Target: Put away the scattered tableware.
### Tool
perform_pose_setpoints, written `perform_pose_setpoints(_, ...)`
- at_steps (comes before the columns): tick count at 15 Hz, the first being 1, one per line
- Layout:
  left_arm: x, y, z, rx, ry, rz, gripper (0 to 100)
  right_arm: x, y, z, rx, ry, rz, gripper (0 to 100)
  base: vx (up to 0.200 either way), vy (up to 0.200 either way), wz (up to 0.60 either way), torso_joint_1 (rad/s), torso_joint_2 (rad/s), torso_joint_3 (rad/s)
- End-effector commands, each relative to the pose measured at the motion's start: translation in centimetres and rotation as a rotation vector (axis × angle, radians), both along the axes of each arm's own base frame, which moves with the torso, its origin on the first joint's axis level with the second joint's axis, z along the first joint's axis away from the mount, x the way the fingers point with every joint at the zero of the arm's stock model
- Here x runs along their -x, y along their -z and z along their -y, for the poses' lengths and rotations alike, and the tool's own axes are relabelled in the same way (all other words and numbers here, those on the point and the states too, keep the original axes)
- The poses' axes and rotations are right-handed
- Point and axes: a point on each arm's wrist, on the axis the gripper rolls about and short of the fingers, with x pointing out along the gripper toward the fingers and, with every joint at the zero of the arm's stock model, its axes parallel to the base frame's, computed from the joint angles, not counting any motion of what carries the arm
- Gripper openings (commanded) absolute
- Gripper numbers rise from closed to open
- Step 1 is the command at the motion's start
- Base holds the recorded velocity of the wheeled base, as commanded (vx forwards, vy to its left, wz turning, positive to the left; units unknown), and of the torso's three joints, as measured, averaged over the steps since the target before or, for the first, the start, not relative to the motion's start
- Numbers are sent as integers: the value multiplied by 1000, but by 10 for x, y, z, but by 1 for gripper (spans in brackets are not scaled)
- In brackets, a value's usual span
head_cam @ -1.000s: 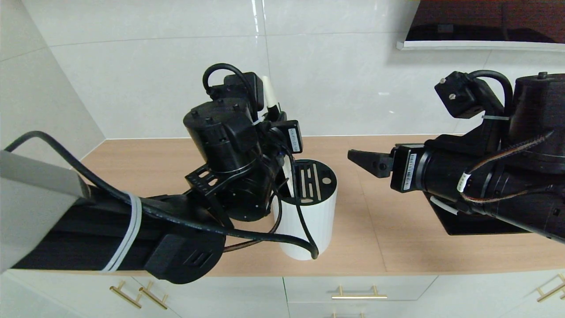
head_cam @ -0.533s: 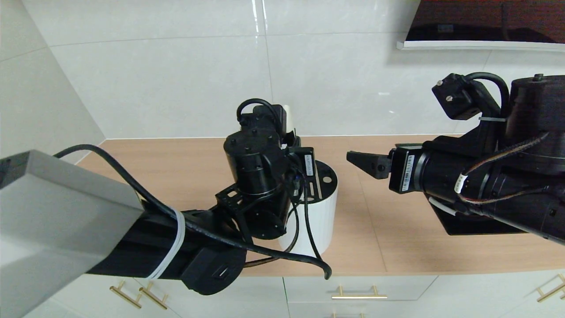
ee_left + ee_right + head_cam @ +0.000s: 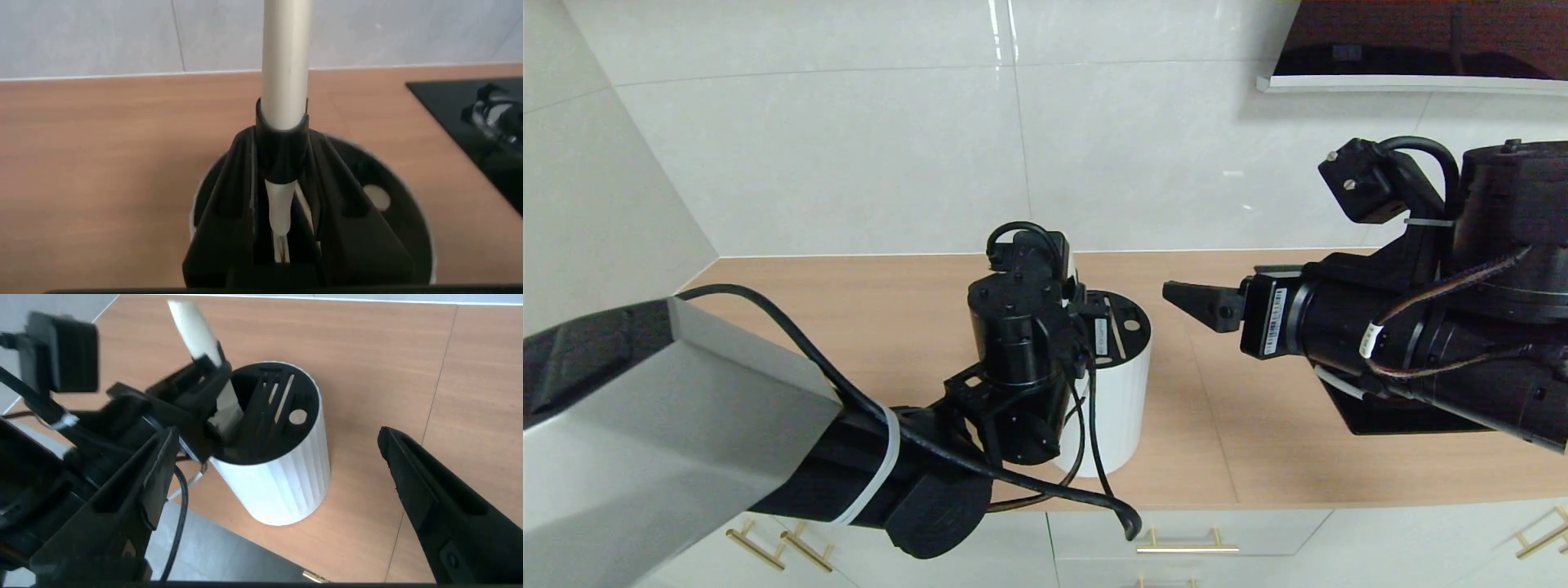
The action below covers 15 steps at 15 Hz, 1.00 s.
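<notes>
A white, ribbed cylindrical knife holder (image 3: 1123, 384) (image 3: 286, 482) with a black slotted top (image 3: 384, 204) stands on the wooden counter (image 3: 849, 302). My left gripper (image 3: 282, 163) (image 3: 204, 388) hangs directly over it, shut on a knife with a cream handle (image 3: 286, 49) (image 3: 194, 331). The knife stands upright, blade down, with the blade entering a slot in the top. In the head view the left wrist (image 3: 1021, 327) covers the holder's left side. To the right of the holder, my right gripper (image 3: 1192, 298) (image 3: 278, 437) is open and holds nothing.
A black cooktop (image 3: 1388, 420) (image 3: 482, 122) is set into the counter at the right, under the right arm. A tiled wall runs behind, with a range hood (image 3: 1413, 49) at top right. Drawers with gold handles (image 3: 1186, 545) sit below the counter's front edge.
My left arm has moved right and down, bringing the knife over the holder and lowering its blade into the top. The right arm has barely moved.
</notes>
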Motion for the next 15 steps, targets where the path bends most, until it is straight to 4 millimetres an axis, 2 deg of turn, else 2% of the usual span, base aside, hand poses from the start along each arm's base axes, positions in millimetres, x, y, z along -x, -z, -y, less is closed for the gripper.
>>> perform_pose_setpoints(1,0,2,1,-4,1,-4,0,0,0,0,1,-1,-1,100,0,0,0,0,0,0)
perform_pose_setpoints(2,1,2,2,-3,4,-3,0,0,0,0,1,-1,-1,100,0,0,0,0,0,0)
perform_pose_setpoints(3,1,2,2,-3,4,-3,100,0,0,0,1,-1,-1,100,0,0,0,0,0,0)
perform_pose_setpoints(11,8,-16,-2,39,9,55,100,-1,1,-1,3,1,-3,100,0,0,0,0,0,0)
perform_pose_setpoints(15,45,-98,-40,175,18,265,100,-1,-2,3,-4,12,4,100,0,0,0,0,0,0)
